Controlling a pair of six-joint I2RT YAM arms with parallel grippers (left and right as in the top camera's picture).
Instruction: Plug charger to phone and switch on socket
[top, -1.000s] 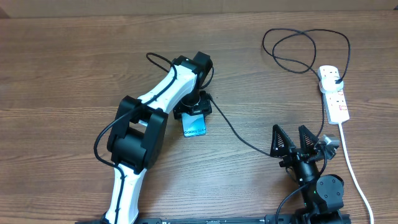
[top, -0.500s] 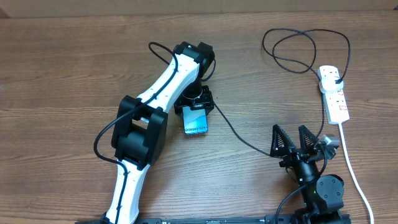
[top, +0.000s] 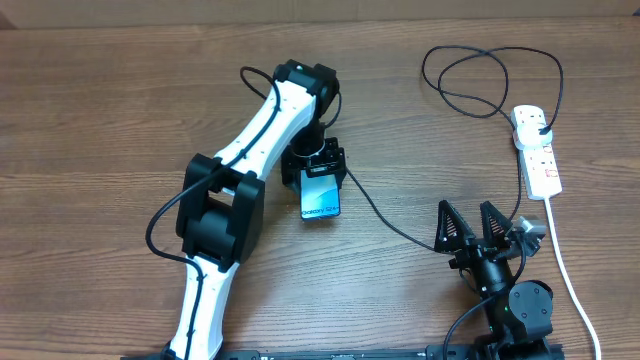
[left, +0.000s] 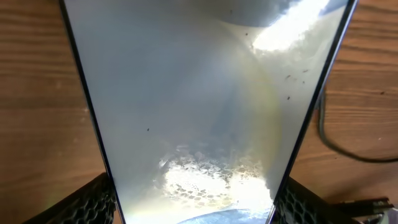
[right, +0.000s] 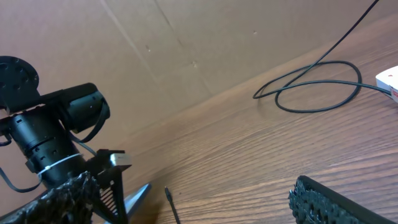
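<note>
Closest in, off to the right of the phone (top: 321, 198), the right gripper (top: 469, 226) stands with its jaws spread as wide as they go, nothing between them. The charger (top: 385, 221), thin and black, snakes from just beside the phone's right edge across the table (top: 100, 120) to the foot of that gripper. In the right wrist view a small dark tip lies on the wood between the fingers, probably the connector, though it's too small to be sure. On to the phone itself: screen lit light blue, dark text near one end. The left gripper (top: 318, 172) has it clamped by the long edges, fingers (left: 93, 200) hard against either side in the left wrist view. Far right of the phone lies the socket (top: 537, 150), white, the charger's black plug seated in its far end, the cable looping beyond it
</note>
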